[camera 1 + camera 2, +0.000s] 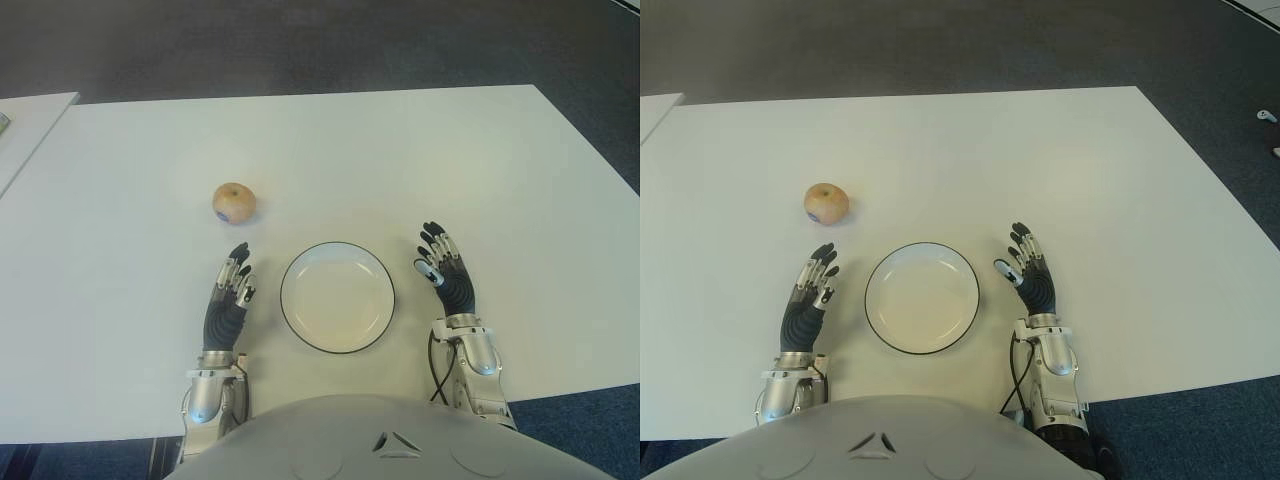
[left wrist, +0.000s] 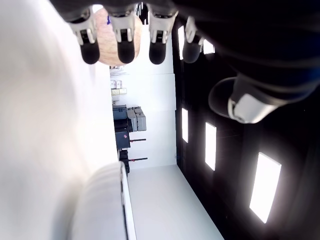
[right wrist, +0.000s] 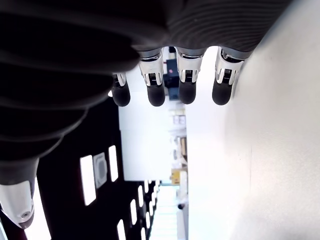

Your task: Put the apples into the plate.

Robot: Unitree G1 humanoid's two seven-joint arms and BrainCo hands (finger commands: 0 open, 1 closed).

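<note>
the plate sits on the white worktop, empty. the apple lies on the worktop at 10 o'clock from the plate, apart from it. the left hand is at 9 o'clock of the plate, fingers extended, holding nothing; the apple is just beyond its fingertips. the right hand is at 3 o'clock, fingers extended, empty.

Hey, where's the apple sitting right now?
The apple sits on the white table, on the robot's left, just beyond the fingertips of the open left hand and up-left of the empty plate.
</note>
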